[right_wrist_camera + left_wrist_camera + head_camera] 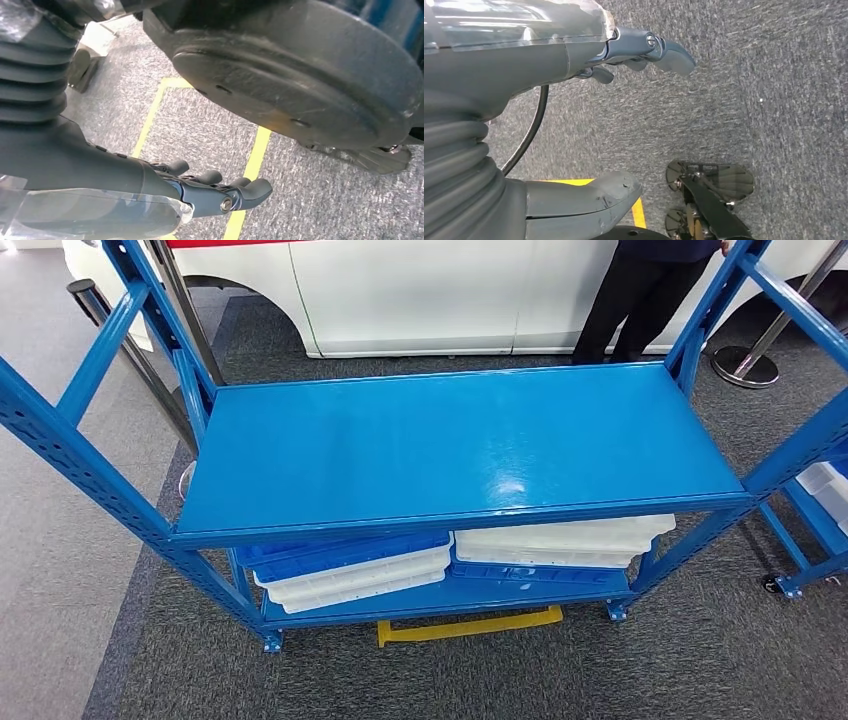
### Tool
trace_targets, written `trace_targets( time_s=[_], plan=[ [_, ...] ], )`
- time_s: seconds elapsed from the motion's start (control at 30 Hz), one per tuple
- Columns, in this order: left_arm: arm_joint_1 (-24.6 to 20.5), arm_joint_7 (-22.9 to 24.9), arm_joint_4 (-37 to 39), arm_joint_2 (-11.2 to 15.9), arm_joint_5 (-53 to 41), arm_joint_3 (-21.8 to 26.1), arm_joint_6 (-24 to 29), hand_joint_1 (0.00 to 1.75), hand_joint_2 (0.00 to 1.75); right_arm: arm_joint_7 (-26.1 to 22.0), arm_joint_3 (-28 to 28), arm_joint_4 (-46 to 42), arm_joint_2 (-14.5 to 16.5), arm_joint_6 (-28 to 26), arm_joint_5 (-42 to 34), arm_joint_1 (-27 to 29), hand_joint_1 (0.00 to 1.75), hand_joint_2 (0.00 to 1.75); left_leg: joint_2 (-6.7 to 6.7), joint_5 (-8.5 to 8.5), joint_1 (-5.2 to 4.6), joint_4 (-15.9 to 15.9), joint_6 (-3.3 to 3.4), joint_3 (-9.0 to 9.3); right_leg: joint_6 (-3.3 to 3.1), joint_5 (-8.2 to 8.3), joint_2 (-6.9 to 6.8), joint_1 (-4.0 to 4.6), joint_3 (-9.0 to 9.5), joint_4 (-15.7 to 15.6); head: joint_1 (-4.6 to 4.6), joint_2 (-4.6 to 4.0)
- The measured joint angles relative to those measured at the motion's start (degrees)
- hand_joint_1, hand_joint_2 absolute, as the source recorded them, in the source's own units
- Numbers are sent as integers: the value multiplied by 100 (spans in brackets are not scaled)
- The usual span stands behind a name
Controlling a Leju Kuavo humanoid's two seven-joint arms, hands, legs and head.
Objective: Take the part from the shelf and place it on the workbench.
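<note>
A blue metal shelf rack [460, 445] stands right in front of me in the head view; its upper board is a smooth glossy blue sheet. On its lower board lie stacked white and blue trays [350, 575] and a second stack of white and blue trays [560, 540]. My left hand [574, 55] hangs over grey carpet in the left wrist view, thumb [589, 205] and fingers [669, 52] apart with nothing between them. My right hand [150, 185] also hangs over the carpet, its fingers [250, 190] stretched out and holding nothing.
Behind the rack a person in dark trousers [625, 300] stands by a white car [420, 290]. A stanchion base [745, 365] sits at the back right, and another blue rack [815, 510] with a white bin at the right edge. A yellow strip [470, 627] marks the carpet.
</note>
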Motion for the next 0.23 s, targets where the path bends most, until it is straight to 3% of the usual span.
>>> trace_targets(
  time_s=[0.1,0.13,0.2,0.23],
  plan=[
    [80,40,-64,75,383,-370,-87,0,175,-78,104,-67,-68,13,-297,67,0,175,0,0,0,0,0,0,0,0,0,0,0,0,0,0],
    [107,58,-86,98,506,-491,-118,0,175,-102,136,-90,-92,21,-395,90,0,131,0,0,0,0,0,0,0,0,0,0,0,0,0,0],
    [162,91,-131,148,764,-743,-179,0,87,-155,205,-137,-143,49,-598,137,0,44,0,-1,0,0,-1,0,1,-1,0,0,0,0,-1,0],
    [176,100,-141,159,829,-807,-194,0,58,-167,223,-148,-156,59,-650,150,0,0,0,-1,0,0,-1,0,1,-1,0,0,0,0,0,0]
  ],
)
